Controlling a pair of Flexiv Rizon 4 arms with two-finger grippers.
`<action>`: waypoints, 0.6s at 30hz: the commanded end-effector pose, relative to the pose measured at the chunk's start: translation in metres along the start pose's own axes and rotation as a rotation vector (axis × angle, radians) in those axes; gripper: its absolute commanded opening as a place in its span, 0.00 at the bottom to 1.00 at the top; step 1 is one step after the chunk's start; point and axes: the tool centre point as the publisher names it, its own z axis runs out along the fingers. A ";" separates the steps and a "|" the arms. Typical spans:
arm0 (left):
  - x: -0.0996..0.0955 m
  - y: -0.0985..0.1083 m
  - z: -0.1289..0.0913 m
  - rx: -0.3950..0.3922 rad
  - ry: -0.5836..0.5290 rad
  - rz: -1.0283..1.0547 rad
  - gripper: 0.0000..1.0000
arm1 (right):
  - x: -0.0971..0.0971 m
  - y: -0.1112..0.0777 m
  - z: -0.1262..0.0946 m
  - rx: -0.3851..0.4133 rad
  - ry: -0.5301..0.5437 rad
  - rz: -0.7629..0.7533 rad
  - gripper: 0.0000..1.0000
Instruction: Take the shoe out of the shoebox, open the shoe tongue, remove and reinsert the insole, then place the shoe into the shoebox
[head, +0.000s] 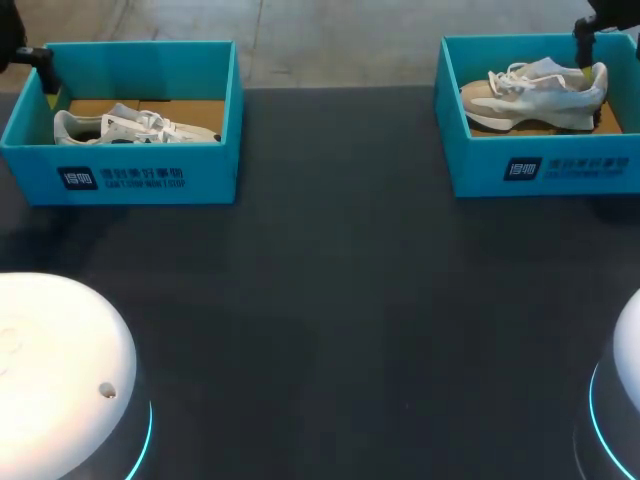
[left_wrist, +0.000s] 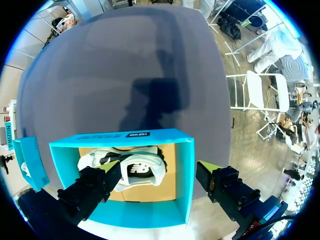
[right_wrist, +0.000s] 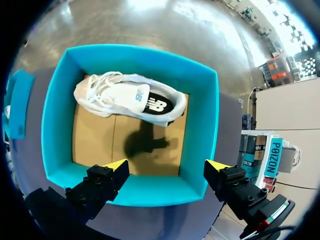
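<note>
Above the dark table (head: 330, 300), left gripper (left_wrist: 160, 170) and right gripper (right_wrist: 167, 164) gape wide over teal cardboard shoeboxes (right_wrist: 204, 130); grasping a white sneaker (right_wrist: 120, 95) seems next.

Two open teal shoeboxes with brown cardboard floors stand on the dark table, well apart. The left shoebox (head: 150, 180) (left_wrist: 185, 170) sits in the upper left of the frame. In it a white shoe (head: 130, 127) (left_wrist: 127, 170) stands upright, with dark accents and laces up, partly hidden by the front wall. The right shoebox (head: 540, 165) (right_wrist: 200, 125) sits in the upper right and holds a white-and-beige shoe (head: 535, 95) (right_wrist: 130, 97). This shoe is upright along one long wall, toe toward the frame's middle, and its dark insole shows.
</note>
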 end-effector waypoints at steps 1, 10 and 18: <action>0.000 -0.001 0.000 -0.003 0.001 0.000 1.00 | 0.002 0.018 0.008 0.034 -0.001 0.017 1.00; 0.000 -0.001 0.000 -0.003 0.001 0.000 1.00 | 0.000 0.042 0.027 0.060 -0.030 0.088 1.00; 0.000 -0.001 0.000 -0.003 0.001 0.000 1.00 | -0.004 0.058 0.042 0.070 -0.038 0.136 1.00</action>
